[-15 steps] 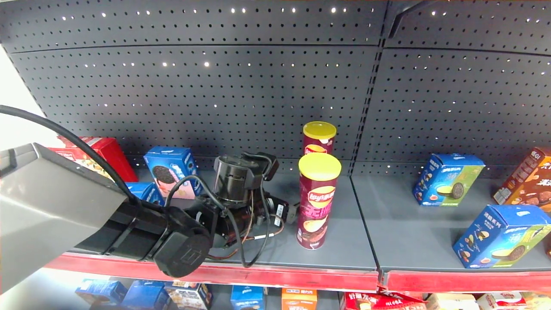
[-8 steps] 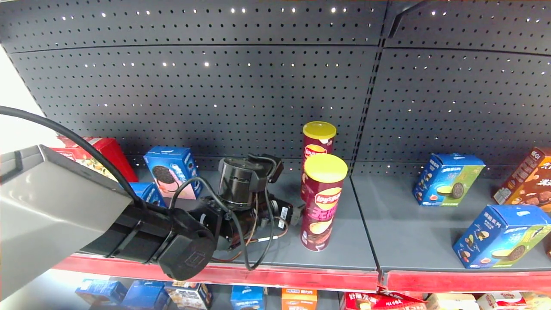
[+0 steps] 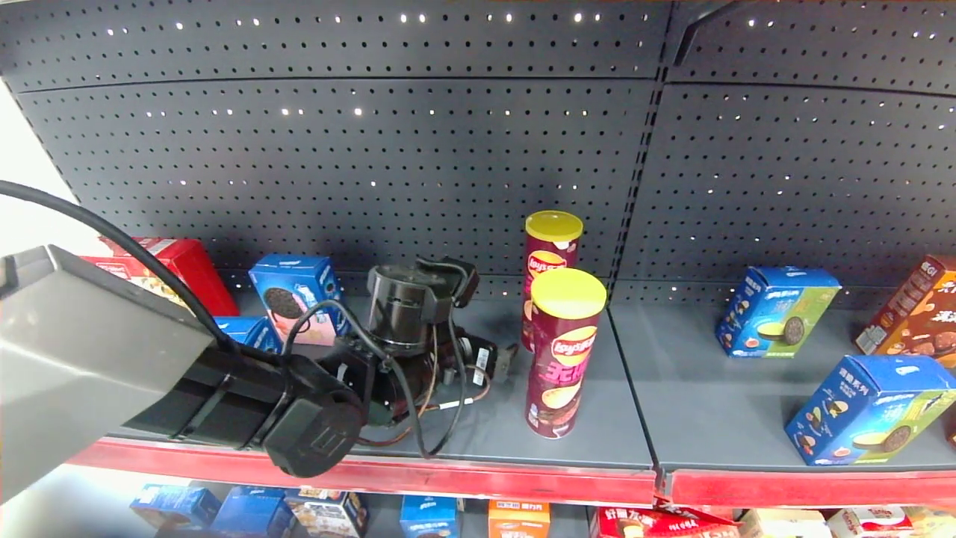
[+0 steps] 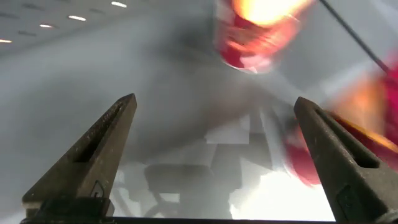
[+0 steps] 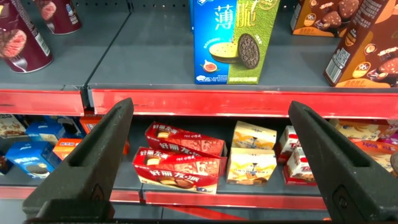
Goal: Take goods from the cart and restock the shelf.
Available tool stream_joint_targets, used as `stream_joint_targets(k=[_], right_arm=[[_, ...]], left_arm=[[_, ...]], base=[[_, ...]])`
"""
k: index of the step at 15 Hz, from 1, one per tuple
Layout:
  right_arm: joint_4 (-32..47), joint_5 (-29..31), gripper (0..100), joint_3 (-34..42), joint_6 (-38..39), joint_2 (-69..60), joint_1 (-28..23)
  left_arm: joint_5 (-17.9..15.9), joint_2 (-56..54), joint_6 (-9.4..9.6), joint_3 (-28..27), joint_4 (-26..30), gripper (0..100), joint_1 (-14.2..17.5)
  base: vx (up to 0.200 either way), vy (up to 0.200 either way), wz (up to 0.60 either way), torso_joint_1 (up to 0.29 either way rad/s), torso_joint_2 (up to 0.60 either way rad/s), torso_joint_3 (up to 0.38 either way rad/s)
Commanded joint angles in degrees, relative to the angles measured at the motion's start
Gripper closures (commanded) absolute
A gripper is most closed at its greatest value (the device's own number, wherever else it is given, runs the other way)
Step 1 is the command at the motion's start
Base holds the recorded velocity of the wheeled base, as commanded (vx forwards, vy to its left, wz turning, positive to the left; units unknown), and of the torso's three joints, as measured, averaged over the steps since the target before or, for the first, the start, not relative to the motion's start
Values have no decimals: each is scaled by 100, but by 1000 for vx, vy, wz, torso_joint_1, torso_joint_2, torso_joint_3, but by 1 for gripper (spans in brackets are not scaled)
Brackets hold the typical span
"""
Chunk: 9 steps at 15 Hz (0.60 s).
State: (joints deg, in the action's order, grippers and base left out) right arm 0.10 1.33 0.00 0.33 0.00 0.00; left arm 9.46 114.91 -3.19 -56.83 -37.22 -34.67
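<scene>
Can (image 3: pixel 564 351) stands upright on the shelf (image 3: pixel 605 433), just right of my left end effector (image 4: pixel 214 102), which is spread and clear of it.

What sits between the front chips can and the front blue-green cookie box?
Nothing stands there. In the head view, the front chips can and blue-green cookie box are parted by bare shelf crossed by a seam.
</scene>
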Motion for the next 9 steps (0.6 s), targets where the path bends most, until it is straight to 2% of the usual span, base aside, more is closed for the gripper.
stream_joint_targets(k=[1, 2, 4, 7, 9], right_arm=[[-1, -1, 0, 0, 2, 0, 0], [-1, -1, 0, 0, 2, 0, 0], [-1, -1, 0, 0, 2, 0, 0], [-1, -1, 0, 0, 2, 0, 0], [-1, -1, 0, 0, 2, 0, 0]], left_arm=[[12, -346, 3, -47, 13, 0, 303], [12, -390, 3, -47, 13, 0, 338], [-41, -1137, 47, -47, 48, 0, 505], [-111, -2043, 205, 23, 57, 0, 584], [-164, -2385, 223, 173, 57, 0, 611]], base=[[0, 0, 0, 0, 0, 0], [0, 0, 0, 0, 0, 0], [0, 0, 0, 0, 0, 0], [0, 0, 0, 0, 0, 0], [0, 0, 0, 0, 0, 0]])
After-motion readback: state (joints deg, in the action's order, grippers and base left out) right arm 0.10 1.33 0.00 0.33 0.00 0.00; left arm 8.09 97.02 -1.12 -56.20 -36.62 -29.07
